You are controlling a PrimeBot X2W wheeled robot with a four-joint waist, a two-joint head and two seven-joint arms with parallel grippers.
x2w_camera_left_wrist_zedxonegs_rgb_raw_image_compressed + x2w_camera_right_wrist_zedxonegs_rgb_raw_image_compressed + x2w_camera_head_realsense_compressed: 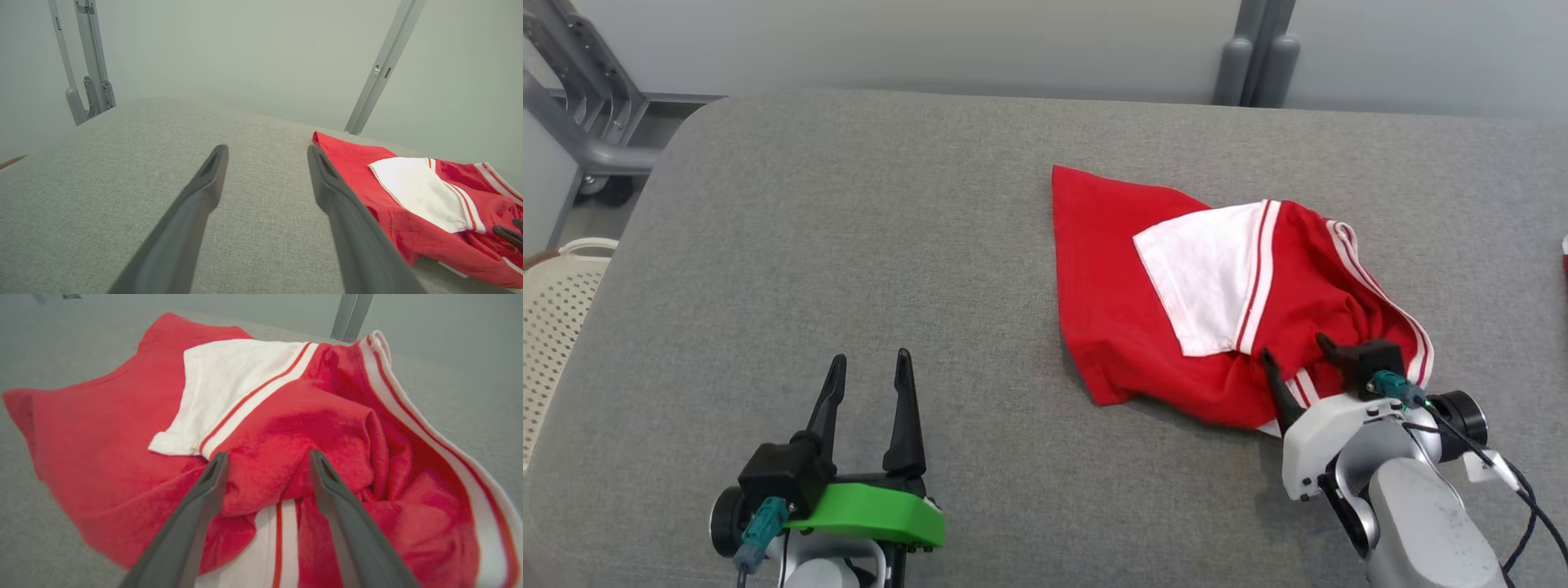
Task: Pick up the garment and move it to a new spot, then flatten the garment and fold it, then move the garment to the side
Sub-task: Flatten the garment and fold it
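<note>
The left hand hovers over the near edge of the bench, towards the near left corner. Its two dark fingers are spread apart with nothing between them, pointing at the far edge over bare grey cloth.

The right hand is at the near right, its fingers also spread wide. The tips reach into the near right end of the garment, and in the right wrist view a bunched red fold bulges up between them. The fingers stand either side of that fold without pinching it; whether the tips press the cloth I cannot tell for sure.

The garment lies crumpled on the right half of the bench, about midway between the near and far edges. It is red, with a white sleeve trimmed in red stripes folded over its top. A white-striped hem curls along its right side. Its left part lies fairly flat, one corner pointing to the far edge.

Beyond the left edge stands a pale perforated basket. Behind it is a grey metal frame. Grey posts rise past the far edge.
</note>
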